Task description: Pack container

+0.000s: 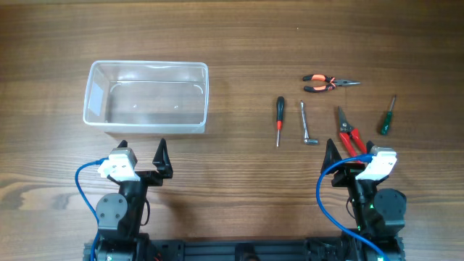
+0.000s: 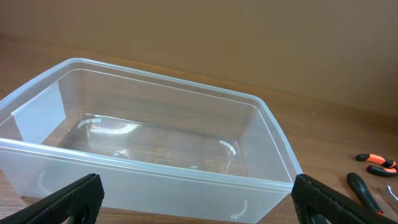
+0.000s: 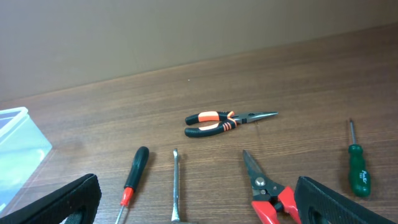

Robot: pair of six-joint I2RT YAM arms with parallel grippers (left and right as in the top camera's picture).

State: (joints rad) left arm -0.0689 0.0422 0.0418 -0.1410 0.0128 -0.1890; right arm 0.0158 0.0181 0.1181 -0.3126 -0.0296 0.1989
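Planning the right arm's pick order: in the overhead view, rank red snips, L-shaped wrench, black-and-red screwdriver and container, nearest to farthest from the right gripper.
1. red snips, just ahead of the right gripper.
2. L-shaped wrench, ahead and to its left.
3. black-and-red screwdriver, further left.
4. container, far to the left.

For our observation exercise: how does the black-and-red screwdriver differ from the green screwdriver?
Colour: the black-and-red screwdriver has a black handle with a red collar; the green screwdriver has a green one. Direction: the first's tip points toward the robot, the second's away. Place: black-and-red leftmost of the tools, green rightmost. Both lie flat on the table.
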